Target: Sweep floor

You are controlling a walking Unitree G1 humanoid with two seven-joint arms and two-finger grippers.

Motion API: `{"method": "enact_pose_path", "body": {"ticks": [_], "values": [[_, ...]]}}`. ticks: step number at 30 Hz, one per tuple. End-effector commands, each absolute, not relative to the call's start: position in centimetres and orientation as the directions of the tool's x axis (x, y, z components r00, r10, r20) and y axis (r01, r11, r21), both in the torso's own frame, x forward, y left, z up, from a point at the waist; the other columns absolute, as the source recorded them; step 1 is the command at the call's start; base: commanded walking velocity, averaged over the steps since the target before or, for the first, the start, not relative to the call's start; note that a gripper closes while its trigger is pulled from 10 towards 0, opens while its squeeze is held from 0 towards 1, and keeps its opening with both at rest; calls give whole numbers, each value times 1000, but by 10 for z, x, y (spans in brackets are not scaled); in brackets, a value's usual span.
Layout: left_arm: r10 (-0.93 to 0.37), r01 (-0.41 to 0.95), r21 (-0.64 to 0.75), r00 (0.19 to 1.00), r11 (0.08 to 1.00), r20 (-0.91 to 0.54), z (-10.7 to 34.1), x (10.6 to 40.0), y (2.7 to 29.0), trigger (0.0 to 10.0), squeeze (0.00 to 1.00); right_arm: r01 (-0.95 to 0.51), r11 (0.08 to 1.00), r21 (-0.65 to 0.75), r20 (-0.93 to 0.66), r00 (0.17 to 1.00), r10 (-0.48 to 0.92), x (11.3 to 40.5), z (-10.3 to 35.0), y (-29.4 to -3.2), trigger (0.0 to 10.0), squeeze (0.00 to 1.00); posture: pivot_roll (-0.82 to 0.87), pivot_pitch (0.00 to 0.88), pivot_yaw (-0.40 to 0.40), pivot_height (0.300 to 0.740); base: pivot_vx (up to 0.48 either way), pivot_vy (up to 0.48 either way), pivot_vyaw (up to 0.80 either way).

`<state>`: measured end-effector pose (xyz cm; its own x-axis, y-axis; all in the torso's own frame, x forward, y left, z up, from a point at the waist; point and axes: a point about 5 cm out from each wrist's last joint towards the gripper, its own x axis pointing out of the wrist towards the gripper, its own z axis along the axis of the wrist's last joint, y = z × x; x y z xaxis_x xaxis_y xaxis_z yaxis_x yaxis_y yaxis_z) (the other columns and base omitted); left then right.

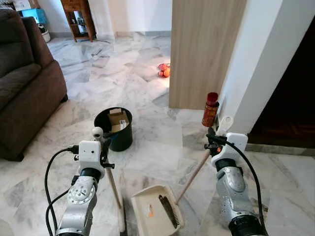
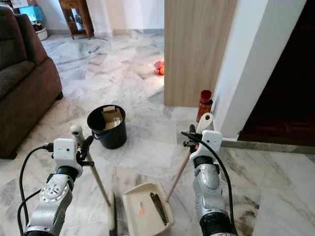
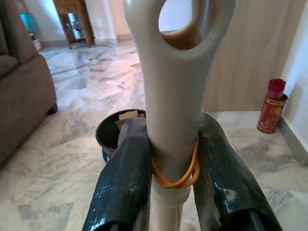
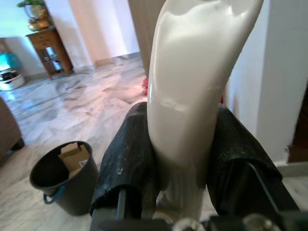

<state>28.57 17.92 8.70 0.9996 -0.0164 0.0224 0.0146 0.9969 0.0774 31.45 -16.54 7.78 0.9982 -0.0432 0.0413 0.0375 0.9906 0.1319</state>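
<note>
My left gripper (image 1: pixel 105 147) is shut on a cream handle (image 3: pixel 171 86) with an orange rubber band around it. That handle slants down to the left side of a cream dustpan (image 1: pixel 147 204) on the marble floor just in front of me. My right gripper (image 1: pixel 214 138) is shut on the pale dustpan handle (image 4: pixel 187 72). This stick (image 1: pixel 193 174) slopes down and left, and the broom's dark bristles (image 1: pixel 167 210) rest on the floor left of the dustpan. A small orange scrap (image 1: pixel 150 212) lies in the pan.
A black bucket (image 1: pixel 114 129) holding cardboard stands ahead, slightly left. A brown sofa (image 1: pixel 24 83) is on the left. A wooden panel (image 1: pixel 204 49), a white wall corner and a red canister (image 1: pixel 210 109) are ahead right. Orange items (image 1: pixel 164 70) lie on the floor farther off.
</note>
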Motion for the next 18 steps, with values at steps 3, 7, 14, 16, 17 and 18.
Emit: {"method": "enact_pose_path", "body": {"ticks": [3,7,14,16,17,18], "values": [[-9,3,97,998,995,63,98,288,183,10000,0,33,987,158,67,997,-44,317,83,-162,10000,0,136,0,55,740,0,311,0],[-3,-3,97,998,995,62,97,288,185,10000,0,37,985,169,53,998,-47,317,82,-162,10000,0,138,0,52,740,0,318,0],[5,-10,94,998,995,58,96,286,185,10000,0,30,987,155,61,997,-40,318,83,-161,10000,0,138,0,46,740,0,337,-414],[6,-11,93,998,996,58,96,287,184,10000,0,33,987,160,59,997,-43,318,83,-161,10000,0,139,0,45,740,0,339,0],[8,-14,92,998,996,58,96,287,185,10000,0,32,986,161,60,997,-43,318,84,-161,10000,0,140,0,43,740,0,337,0],[9,-14,92,998,996,58,96,287,185,10000,0,32,986,161,60,997,-42,318,84,-161,10000,0,140,0,43,740,0,337,0]]}}
